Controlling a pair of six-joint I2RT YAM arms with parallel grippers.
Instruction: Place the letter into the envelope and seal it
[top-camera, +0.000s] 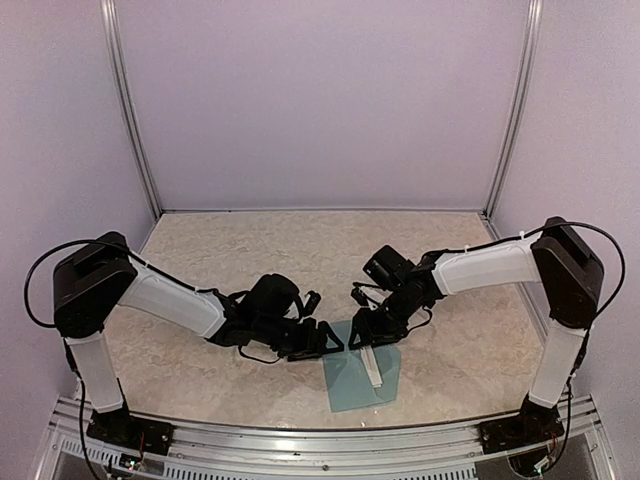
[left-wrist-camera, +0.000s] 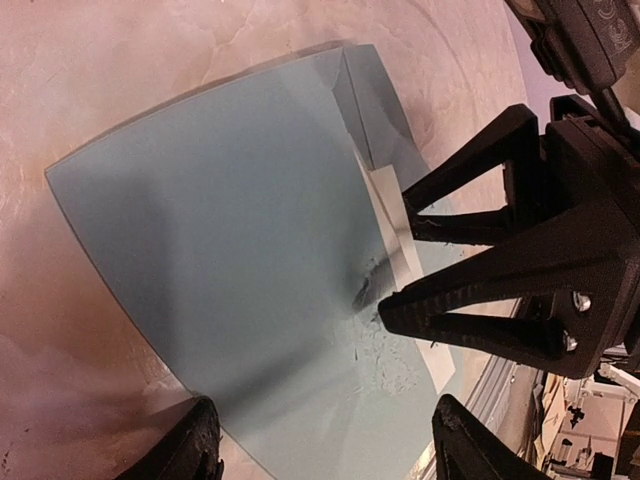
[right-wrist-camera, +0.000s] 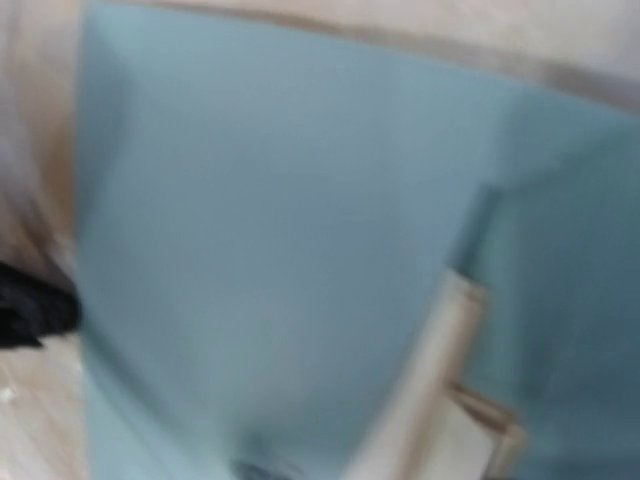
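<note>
From above, the beige marbled tabletop (top-camera: 250, 250) lies inside pale walls with two metal posts (top-camera: 130, 110) at the far corners. Both arms lean in over the envelope (top-camera: 350, 385), which lies flat near the front edge, a little right of centre. Its long axis runs from near to far, tilted slightly. A narrow white letter (top-camera: 373, 368) lies on it along that axis, right of its middle. The left pincer (top-camera: 335, 345) hangs at the envelope's far left corner and the right pincer (top-camera: 368, 338) at the letter's far end. Together they hide part of the envelope's far edge.

In the left wrist view the envelope (left-wrist-camera: 230, 250) fills the middle of the frame on the tabletop (left-wrist-camera: 150, 60). A darker folded panel (left-wrist-camera: 370, 100) — it looks like the flap — sits at its upper right corner. The letter (left-wrist-camera: 395, 235) runs along the right side. The left pincer (left-wrist-camera: 330, 450) is spread wide, its two fingers (left-wrist-camera: 190, 445) either side of the envelope's lower corner with nothing held. The right pincer (left-wrist-camera: 398, 262) comes in from the right with its fingers apart and its tips down at the letter. A small crease shows in the paper by the lower tip. Whether the tips touch cannot be told.

The right wrist view is blurred. The envelope (right-wrist-camera: 280, 230) covers nearly all of it, with a strip of tabletop (right-wrist-camera: 350, 15) along the top. The cream letter (right-wrist-camera: 430, 390) slants up from the bottom edge. A black shape (right-wrist-camera: 30, 310) at the left is too soft to name.
</note>
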